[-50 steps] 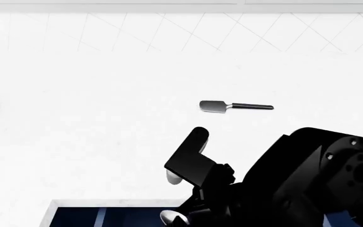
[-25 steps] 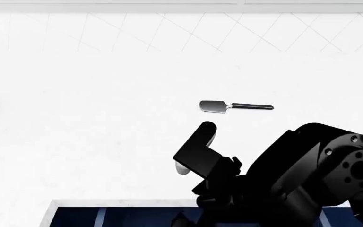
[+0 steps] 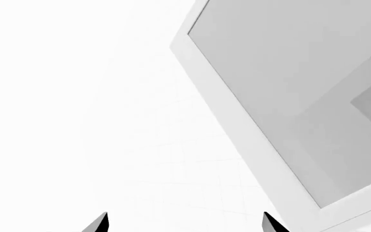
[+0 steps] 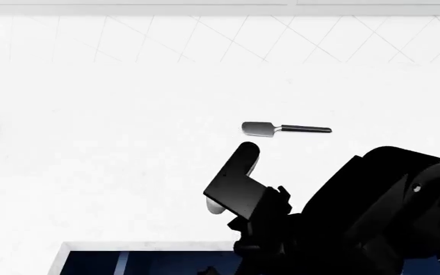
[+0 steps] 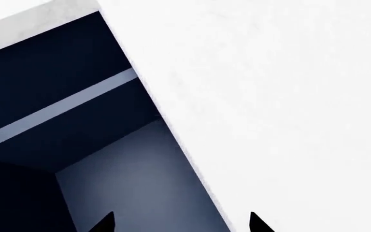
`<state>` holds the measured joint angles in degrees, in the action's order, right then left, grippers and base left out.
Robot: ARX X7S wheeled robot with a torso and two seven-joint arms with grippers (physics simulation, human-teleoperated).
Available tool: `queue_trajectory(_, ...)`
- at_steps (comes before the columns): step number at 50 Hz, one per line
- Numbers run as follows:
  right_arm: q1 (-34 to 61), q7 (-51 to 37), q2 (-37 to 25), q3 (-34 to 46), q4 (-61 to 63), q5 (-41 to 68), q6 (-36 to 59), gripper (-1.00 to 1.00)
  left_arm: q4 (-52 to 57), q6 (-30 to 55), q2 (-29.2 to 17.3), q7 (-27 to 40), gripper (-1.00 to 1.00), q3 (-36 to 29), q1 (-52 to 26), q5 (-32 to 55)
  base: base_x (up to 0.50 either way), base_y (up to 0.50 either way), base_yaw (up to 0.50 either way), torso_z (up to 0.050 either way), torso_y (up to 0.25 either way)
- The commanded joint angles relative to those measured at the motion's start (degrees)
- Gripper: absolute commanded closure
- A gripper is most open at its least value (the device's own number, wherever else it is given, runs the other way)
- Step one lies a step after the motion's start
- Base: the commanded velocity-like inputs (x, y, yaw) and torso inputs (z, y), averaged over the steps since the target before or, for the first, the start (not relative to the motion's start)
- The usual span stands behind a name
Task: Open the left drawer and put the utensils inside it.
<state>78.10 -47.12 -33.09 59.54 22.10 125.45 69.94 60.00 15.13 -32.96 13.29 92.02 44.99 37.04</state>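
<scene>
So there's exactly one utensil I can count on the white worktop point(image 4: 128, 143): the spatula point(image 4: 285, 128), lying flat with its grey blade pointing toward the robot's left and the black handle toward its right. No spoon visible in any of the three views.

In the head view the right gripper point(image 4: 231, 186) is just on the near side of the spatula, apart from it, nothing touching. One black finger point(image 4: 238, 172) reaches up toward the blade but stops short of it. Past its lower edge there's a pale rounded bit peeking out, and I can't tell what that is. In the right wrist view only two dark fingertips point(image 5: 105, 223) show at the edge with a wide gap between them and nothing in that gap, so the right fingers look spread and empty.

The left drawer point(image 4: 121, 260) is pulled out at the bottom of the head view, one drawer, blue interior showing under the worktop edge. The right wrist camera looks straight at that edge with the dark blue box beside it.

Left gripper point(image 3: 184, 224): two tips, wide apart, holding nothing, facing a white surface and a grey recessed panel point(image 3: 301, 96).
</scene>
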Motion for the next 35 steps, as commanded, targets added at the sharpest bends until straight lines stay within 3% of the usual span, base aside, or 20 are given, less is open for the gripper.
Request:
queue_trajectory(1, 3.80, -2.50, -0.07, -1.00, 3.16, 4.92, -2.74, -1.00, 0.00, 0.29, -0.34, 0.39, -1.00, -0.25, 0.00, 0.03, 0.00, 0.00, 0.00, 0.000, 0.000)
queue_trajectory(16, 7.08, -3.51, -1.69, -5.98, 5.13, 9.09, -8.78, -1.00, 0.00, 0.13, -0.17, 0.17, -1.00, 0.04, 0.00, 0.17, 0.00, 0.00, 0.00, 0.000, 0.000)
queue_trajectory(35, 7.06, -5.72, -8.79, -10.25, -3.35, -0.30, -12.85, -1.00, 0.00, -0.39, 0.29, 0.01, -1.00, -0.45, 0.00, -0.19, 0.00, 0.00, 0.00, 0.000, 0.000)
